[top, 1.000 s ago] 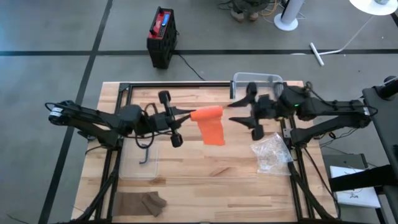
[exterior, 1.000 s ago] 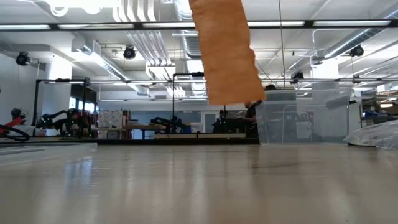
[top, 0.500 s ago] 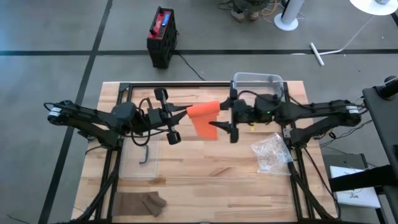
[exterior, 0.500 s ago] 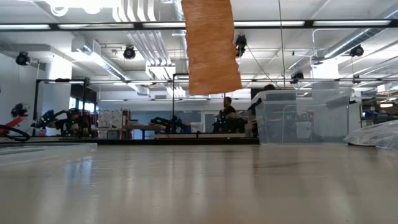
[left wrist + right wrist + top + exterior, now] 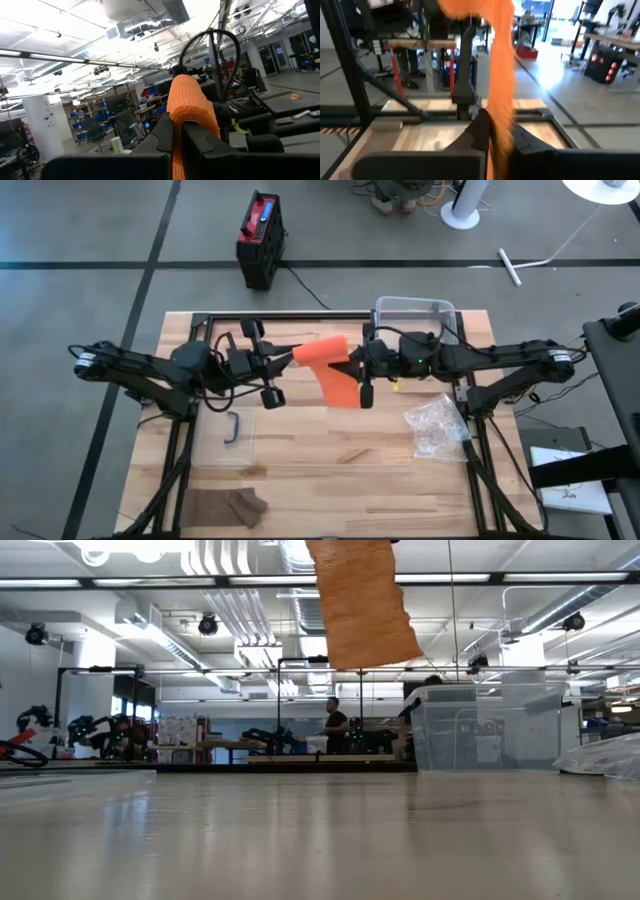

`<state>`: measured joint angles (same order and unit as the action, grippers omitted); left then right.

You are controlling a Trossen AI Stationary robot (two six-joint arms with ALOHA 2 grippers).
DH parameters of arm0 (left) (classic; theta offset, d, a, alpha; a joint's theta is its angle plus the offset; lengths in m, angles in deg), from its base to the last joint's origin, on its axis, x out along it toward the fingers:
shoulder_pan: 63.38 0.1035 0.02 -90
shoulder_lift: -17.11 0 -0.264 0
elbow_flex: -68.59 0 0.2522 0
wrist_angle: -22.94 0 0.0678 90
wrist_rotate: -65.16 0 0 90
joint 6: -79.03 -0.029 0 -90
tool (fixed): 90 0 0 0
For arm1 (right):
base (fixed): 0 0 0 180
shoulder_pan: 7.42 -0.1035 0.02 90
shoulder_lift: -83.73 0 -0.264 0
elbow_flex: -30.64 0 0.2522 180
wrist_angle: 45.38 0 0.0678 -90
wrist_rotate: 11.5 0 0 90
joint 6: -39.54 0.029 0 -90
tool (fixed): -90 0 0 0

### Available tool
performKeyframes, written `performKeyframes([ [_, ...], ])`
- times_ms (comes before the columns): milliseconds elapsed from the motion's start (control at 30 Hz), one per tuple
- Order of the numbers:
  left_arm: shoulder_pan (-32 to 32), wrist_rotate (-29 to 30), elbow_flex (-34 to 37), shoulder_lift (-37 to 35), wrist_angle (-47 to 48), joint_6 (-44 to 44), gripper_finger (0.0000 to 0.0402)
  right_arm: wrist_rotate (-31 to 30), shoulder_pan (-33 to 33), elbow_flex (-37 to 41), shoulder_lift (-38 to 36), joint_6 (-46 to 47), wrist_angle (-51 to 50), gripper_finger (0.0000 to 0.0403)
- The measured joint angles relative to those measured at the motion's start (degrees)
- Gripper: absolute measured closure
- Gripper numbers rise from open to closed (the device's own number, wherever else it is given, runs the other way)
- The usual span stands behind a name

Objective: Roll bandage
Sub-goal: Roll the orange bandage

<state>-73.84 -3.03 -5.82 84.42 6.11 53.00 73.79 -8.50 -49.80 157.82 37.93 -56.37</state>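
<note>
High view: the orange bandage (image 5: 330,363) hangs above the bench (image 5: 330,480) at frame centre, pinched on its rolled end by the left gripper (image 5: 285,357) and on its strip by the right gripper (image 5: 348,368). It looks light, soft, floppy; best held by the edges.

The right tool (image 5: 496,134) has its two dark fingers (image 5: 479,131) pinched together on the orange bandage (image 5: 501,75), which hangs as a loose strip between them. Beyond it the wooden surface (image 5: 542,131) shows under a black frame (image 5: 462,75), with the room behind.
</note>
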Motion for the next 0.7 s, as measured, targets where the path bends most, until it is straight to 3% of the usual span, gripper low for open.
performKeyframes([
  [333,0.03,0.25,0.0,-4.76,1.13,-2.84,0.0401,0.06,-0.17,0.63,-1.67,1.34,-15.1,0.0402],
  [700,0.07,3.23,0.02,-6.63,1.5,-4.58,0.0399,0.15,-2.39,6.49,-1.17,1.59,-13.31,0.0396],
])
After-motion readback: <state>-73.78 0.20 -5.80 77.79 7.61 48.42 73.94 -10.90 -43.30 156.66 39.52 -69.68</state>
